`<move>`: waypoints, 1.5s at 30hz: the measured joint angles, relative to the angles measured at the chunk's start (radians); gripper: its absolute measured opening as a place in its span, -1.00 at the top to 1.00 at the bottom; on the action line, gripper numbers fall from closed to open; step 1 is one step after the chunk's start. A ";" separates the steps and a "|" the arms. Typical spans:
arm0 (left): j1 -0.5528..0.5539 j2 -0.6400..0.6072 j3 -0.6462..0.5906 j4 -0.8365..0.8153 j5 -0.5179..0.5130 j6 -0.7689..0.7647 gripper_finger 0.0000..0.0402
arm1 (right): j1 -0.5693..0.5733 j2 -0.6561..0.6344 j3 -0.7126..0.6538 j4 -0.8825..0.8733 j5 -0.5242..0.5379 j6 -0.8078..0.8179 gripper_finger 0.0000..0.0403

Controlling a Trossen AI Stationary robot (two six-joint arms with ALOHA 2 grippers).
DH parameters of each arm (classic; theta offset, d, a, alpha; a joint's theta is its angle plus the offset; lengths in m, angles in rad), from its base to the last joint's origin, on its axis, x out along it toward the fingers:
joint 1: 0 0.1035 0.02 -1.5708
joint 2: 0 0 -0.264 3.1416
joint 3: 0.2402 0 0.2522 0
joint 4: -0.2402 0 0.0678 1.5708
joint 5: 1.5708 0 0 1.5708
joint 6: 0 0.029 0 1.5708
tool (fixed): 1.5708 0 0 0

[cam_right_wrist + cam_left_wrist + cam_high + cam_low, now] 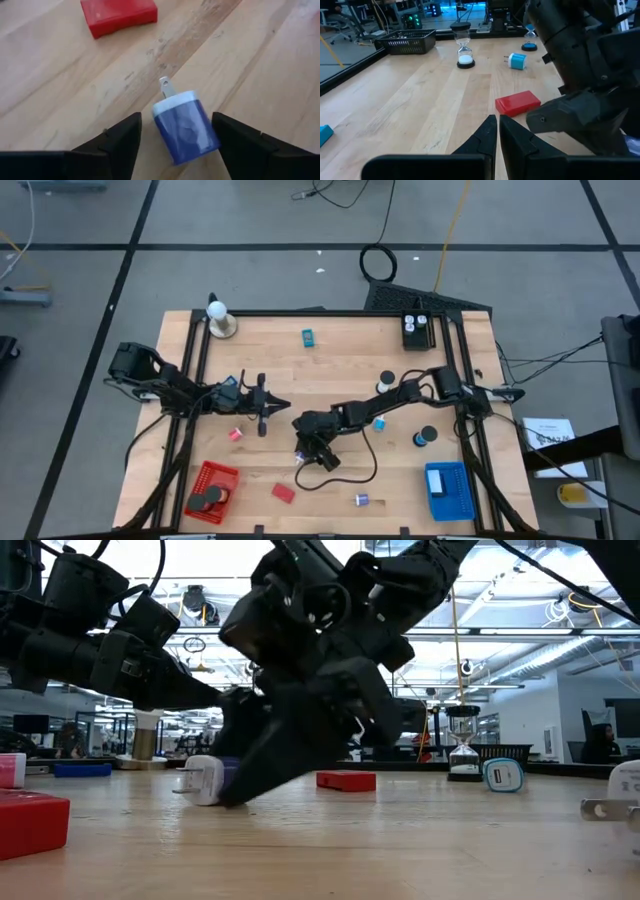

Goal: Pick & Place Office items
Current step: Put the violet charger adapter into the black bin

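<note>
Wooden table (340,360) in a bright, glass-walled workshop room

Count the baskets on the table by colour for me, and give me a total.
Red basket: 1
Blue basket: 1
Black basket: 1
Total: 3

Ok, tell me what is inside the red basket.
In the high view, the red basket at the table's front left holds two black-capped hourglasses. Anything beneath them is covered, and the other views do not look into it.
</note>
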 joint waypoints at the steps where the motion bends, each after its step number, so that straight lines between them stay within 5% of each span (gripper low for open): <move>1: 0.000 0.000 0.000 0.000 0.000 0.000 0.86 | 0.000 -0.001 0.000 -0.004 0.001 0.004 -0.13; 10: 0.000 0.000 0.000 0.000 0.000 0.000 0.86 | 0.001 -0.003 0.001 -0.036 0.089 0.086 0.36; 18: 0.000 0.000 0.000 0.000 0.000 0.000 0.86 | 0.007 -0.004 0.000 -0.034 0.158 0.156 0.32; 25: 0.000 0.000 0.000 0.000 0.000 0.000 0.86 | 0.024 -0.017 -0.124 0.220 0.199 0.231 0.35; 36: 0.000 0.000 0.000 0.000 0.000 0.000 0.86 | 0.049 -0.167 -0.444 0.682 0.584 0.349 0.34; 45: 0.000 0.000 0.037 0.037 0.004 -0.083 0.86 | 0.038 -0.274 -0.552 0.689 0.859 0.252 0.34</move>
